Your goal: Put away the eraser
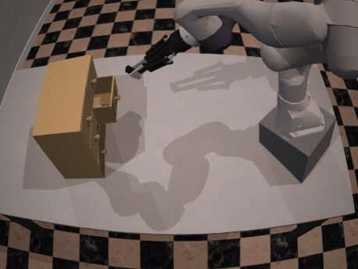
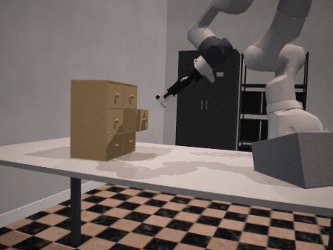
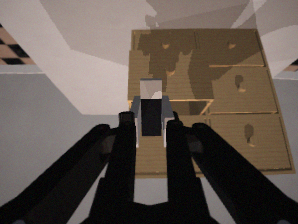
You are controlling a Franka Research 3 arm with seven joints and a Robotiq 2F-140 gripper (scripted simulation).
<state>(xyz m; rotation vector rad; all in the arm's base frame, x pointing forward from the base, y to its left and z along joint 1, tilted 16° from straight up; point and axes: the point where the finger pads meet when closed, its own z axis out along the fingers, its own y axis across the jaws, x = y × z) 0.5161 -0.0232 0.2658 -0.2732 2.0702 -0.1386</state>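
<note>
My gripper (image 1: 134,72) (image 2: 162,99) (image 3: 151,106) is shut on the eraser (image 1: 129,69) (image 2: 158,97) (image 3: 151,120), a block with a dark part and a whitish end. It holds the eraser in the air, above and in front of the open drawer (image 1: 116,105) (image 2: 145,120) (image 3: 137,75). This drawer is in the middle row, on the right in the exterior view, and sticks well out of the chest (image 1: 64,94) (image 2: 87,116) (image 3: 245,90). A small pale and bluish thing (image 1: 103,105) shows inside it; what it is I cannot tell. The fingers hide part of the drawer in the wrist view.
The other drawers look pushed in, with small knobs on their fronts. The chest stands upright on the pale table (image 1: 219,188) (image 2: 218,182). The robot's grey base block (image 1: 289,145) (image 2: 283,156) stands at the opposite end of the table.
</note>
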